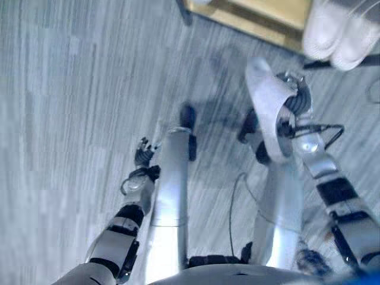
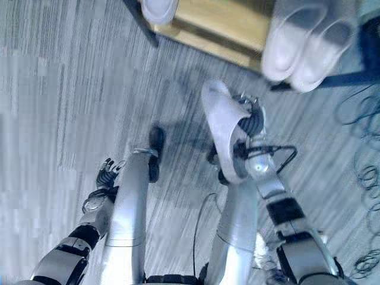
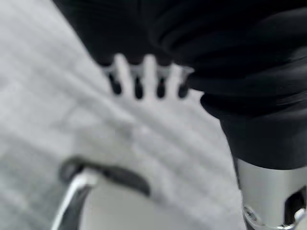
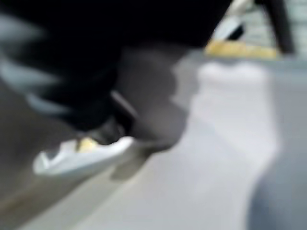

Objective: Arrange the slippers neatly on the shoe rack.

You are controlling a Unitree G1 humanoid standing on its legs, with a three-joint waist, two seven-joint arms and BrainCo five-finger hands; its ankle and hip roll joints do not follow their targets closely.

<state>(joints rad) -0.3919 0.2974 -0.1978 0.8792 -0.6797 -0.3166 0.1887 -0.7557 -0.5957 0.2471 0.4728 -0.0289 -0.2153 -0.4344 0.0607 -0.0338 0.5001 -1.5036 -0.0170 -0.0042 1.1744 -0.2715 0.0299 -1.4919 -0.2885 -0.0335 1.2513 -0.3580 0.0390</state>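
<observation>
My right hand (image 1: 298, 100) is curled round the strap of a white slipper (image 1: 268, 105) and holds it above the grey floor, just in front of the shoe rack (image 2: 221, 31). The slipper's toe points towards the rack. On the rack's wooden shelf a pair of white slippers (image 2: 304, 46) lies side by side at the right. Another white slipper (image 2: 159, 8) sits at the shelf's left end. My left hand (image 1: 143, 154) hangs low at my left side with straight fingers (image 3: 139, 80) and holds nothing.
The rack's dark leg (image 2: 141, 22) stands at its left corner. Grey striped carpet floor (image 1: 77, 119) spreads to the left of the rack. Loose cables (image 2: 363, 172) lie on the floor at the right.
</observation>
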